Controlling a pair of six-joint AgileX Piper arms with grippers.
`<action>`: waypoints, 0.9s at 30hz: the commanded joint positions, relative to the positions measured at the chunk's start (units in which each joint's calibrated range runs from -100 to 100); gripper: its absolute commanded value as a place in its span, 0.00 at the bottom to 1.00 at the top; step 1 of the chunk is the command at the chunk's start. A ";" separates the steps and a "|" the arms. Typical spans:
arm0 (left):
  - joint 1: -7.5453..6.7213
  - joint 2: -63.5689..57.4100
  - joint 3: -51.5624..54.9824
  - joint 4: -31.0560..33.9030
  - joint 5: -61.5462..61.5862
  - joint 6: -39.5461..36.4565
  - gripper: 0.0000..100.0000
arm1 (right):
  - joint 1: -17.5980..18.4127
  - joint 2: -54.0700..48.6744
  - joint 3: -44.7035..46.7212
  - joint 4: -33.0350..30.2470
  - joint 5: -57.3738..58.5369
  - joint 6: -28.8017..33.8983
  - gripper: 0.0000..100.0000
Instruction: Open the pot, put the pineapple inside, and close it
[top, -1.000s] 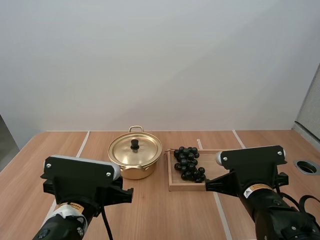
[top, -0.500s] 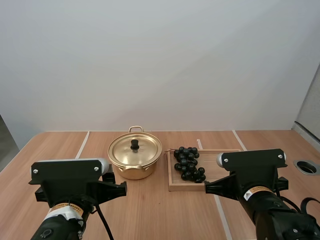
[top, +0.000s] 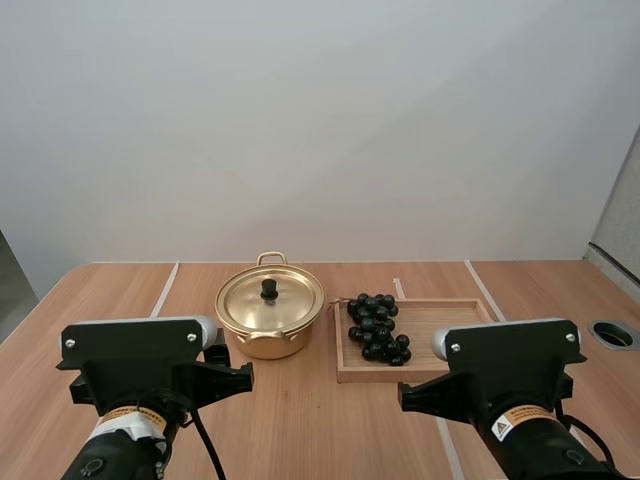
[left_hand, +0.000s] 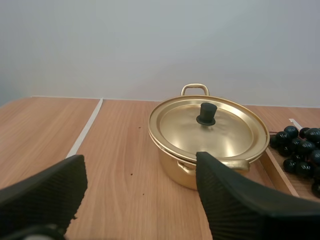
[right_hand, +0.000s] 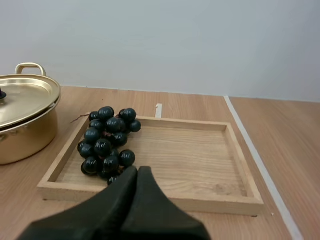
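Currently my left gripper (left_hand: 140, 167) stands wide open and empty before the lidded pot (left_hand: 175, 170). My right gripper (right_hand: 137, 174) is closed on nothing, near the wooden tray (right_hand: 200, 160) holding the grapes (right_hand: 107, 140), just beside the pot.

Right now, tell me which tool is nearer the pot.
Left. The left tool, open, faces the pot head-on; the right tool, shut, faces the tray beside it.

gold pot (top: 270, 305), black grapes (top: 377, 328)
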 joint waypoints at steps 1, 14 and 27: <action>0.03 -0.55 0.11 -2.55 1.13 -0.43 0.76 | 0.03 -0.50 0.00 0.41 0.32 1.45 0.00; 0.03 -0.55 0.11 -1.69 0.31 -0.21 0.00 | 0.03 -0.50 0.00 0.18 0.32 1.20 0.00; 0.03 -0.55 0.11 -1.47 0.31 -0.21 0.00 | 0.03 -0.50 0.00 0.18 0.32 1.20 0.00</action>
